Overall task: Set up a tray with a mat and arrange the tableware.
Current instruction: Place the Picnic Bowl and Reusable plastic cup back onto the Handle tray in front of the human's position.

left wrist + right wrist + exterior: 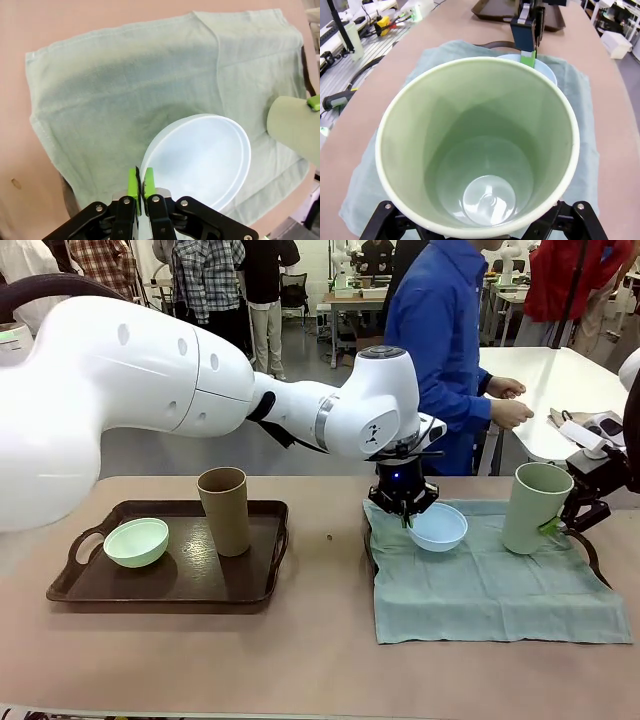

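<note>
Our left jaws are releasing the light blue bowl [210,155] on the mat [480,590], right jaws' grip on the pale green tumbler [535,505] unclear.

Left arm [150,380] stretched across middle, left hand [404,518] pointing down, pads [132,183] partly open; right hand [562,525] low, far right.

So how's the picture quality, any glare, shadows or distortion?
Front view: evenly lit and sharp. Left wrist view: soft shadow on the mat beside the light blue bowl. Right wrist view: wide-angle bulge on the pale green tumbler, glare spots in its bottom.
</note>
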You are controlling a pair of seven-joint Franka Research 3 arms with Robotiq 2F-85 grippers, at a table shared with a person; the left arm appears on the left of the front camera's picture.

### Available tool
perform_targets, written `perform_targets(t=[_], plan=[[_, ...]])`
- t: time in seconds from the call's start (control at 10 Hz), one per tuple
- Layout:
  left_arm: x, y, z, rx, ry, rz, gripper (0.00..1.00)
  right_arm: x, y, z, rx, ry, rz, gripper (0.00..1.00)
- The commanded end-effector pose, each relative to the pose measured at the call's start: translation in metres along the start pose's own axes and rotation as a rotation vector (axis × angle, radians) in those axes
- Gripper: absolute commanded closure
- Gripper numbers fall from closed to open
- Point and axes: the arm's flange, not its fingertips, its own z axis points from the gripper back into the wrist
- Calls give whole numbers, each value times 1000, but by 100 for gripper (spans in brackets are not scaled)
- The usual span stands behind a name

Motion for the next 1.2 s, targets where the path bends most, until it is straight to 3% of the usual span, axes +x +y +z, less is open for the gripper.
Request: perform_targets(t=[0.0, 0.1, 0.3, 0.4, 0.9, 1.0, 1.1], plan=[[3, -1, 0, 4, 20, -14, 37, -1, -4, 3, -20, 8, -11, 0], [3, -1, 1, 5, 24, -17, 0, -1, -3, 6, -35, 28, -52, 0], [4, 0, 7, -12, 40, -11, 0, 0, -1, 15, -81, 138, -169, 0], [3, 2, 11, -21, 55, -3, 55, 1, 2, 22, -110, 179, -232, 0], [-5, 16, 45, -46, 111, -91, 7, 9, 26, 56, -120, 163, -358, 0], [-7, 21, 56, -41, 115, -103, 0, 14, 33, 62, -102, 192, -419, 0], [-12, 28, 72, -28, 111, -119, 0, 24, 42, 70, -95, 248, -500, 0]])
